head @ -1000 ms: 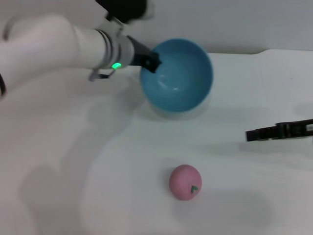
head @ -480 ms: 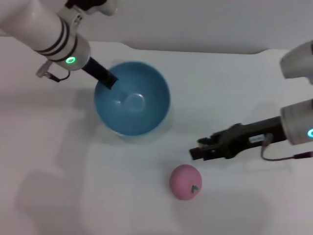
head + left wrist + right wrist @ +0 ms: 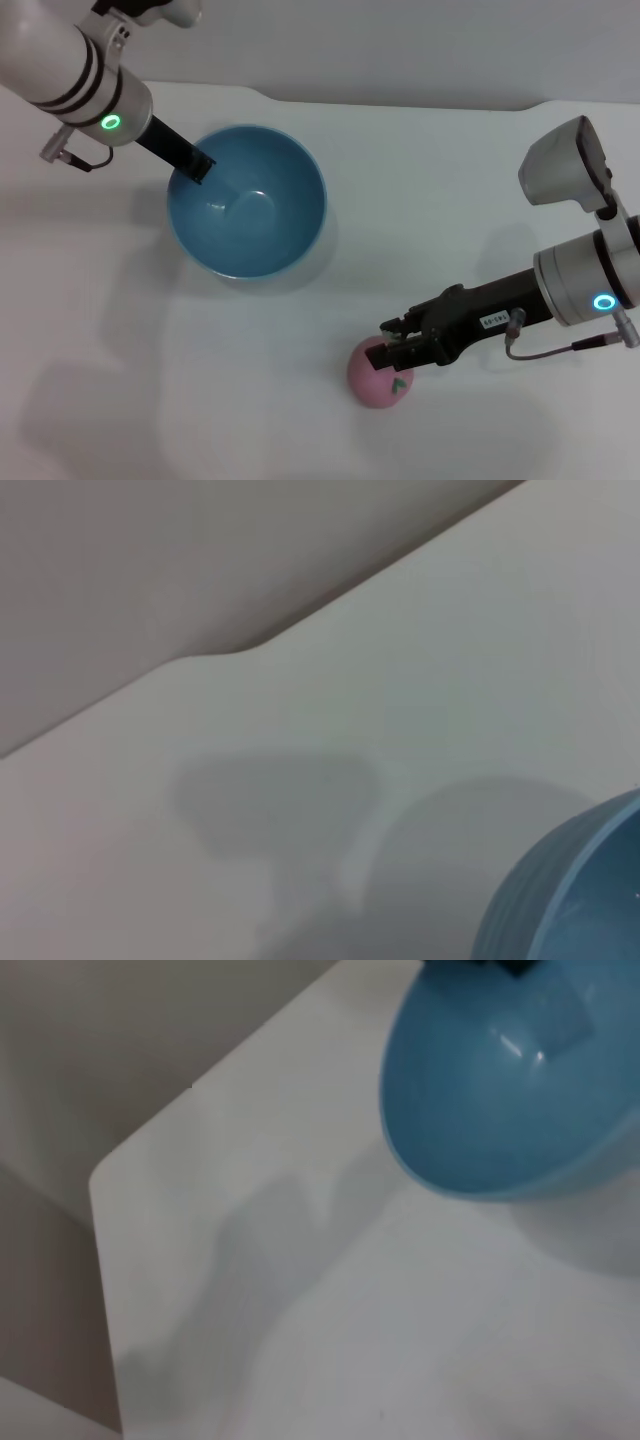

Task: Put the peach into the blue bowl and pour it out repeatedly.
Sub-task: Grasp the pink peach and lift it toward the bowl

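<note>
The small round dusty-pink matte peach (image 3: 379, 373) is lying on the white matte tabletop (image 3: 450, 200), near the front edge and well apart from the bowl. The right gripper (image 3: 398, 349), a black two-fingered pincer on a white arm, is reaching in from the right and hovering at the top of the fruit, its fingers spread with one lying over the peach's upper surface; it is released and not yet clamping anything.

Farther back and to the left, the round, deep, glossy sky-blue bowl (image 3: 247, 200) is sitting upright and empty, its smooth inside facing up. The left gripper (image 3: 192, 163) is gripping the bowl's far-left rim, one black finger reaching down inside the wall, so it is clenched on the bowl. The left wrist view is showing only a slice of the bowl's outer wall and the bare tabletop; the right wrist view is showing the bowl's inside and the table's far corner, not the fruit.

The step in hand appears to be picking up the peach. To do it well, the right gripper should be lowering until its fingers are straddling the fruit's widest part, centred so the round body is not squirting sideways as they close. A gentle squeeze should suffice on so small a fruit. The left gripper should be keeping the bowl level and steady, since the peach will need a clear drop into its open mouth.
</note>
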### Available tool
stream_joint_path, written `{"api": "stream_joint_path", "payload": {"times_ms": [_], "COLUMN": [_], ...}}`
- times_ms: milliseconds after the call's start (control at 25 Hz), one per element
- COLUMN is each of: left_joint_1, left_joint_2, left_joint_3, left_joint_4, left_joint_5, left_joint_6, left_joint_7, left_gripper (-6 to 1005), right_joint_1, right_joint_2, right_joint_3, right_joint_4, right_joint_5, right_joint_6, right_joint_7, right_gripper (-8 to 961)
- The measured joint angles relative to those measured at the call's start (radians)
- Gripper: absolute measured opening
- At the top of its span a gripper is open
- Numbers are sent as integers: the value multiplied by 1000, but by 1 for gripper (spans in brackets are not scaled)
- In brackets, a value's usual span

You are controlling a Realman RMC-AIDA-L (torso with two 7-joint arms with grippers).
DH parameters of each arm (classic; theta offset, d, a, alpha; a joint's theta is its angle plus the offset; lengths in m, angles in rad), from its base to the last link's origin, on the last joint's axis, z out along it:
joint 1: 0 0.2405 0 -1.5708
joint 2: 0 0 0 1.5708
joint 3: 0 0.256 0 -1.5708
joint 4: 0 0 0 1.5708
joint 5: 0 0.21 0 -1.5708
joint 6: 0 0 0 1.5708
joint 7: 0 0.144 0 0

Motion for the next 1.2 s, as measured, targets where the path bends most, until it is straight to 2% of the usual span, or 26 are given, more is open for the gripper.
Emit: {"api": "stream_joint_path", "payload": {"times_ms": [280, 560, 960, 1200], "left_joint_1": [5, 3, -1, -5], "left_joint_2": [-3, -4, -6, -7], "left_joint_3": [8, 9, 12, 12], "left_joint_4": [8, 4, 2, 2], "left_joint_5": [1, 1, 1, 1], "left_joint_6": [1, -3, -6, -6], "left_joint_7": [0, 0, 1, 0], "left_gripper": [-2, -1, -2, -1], "right_joint_1": [0, 14, 22, 19], "right_joint_2": [-1, 0, 3, 5], "right_joint_3": [-33, -153, -227, -232], "right_joint_4": [17, 39, 52, 53], "right_joint_5": [-5, -5, 4, 6], "right_joint_6": [55, 153, 191, 218], "right_joint_7": [8, 68, 137, 140], "right_gripper": [500, 494, 486, 481]}}
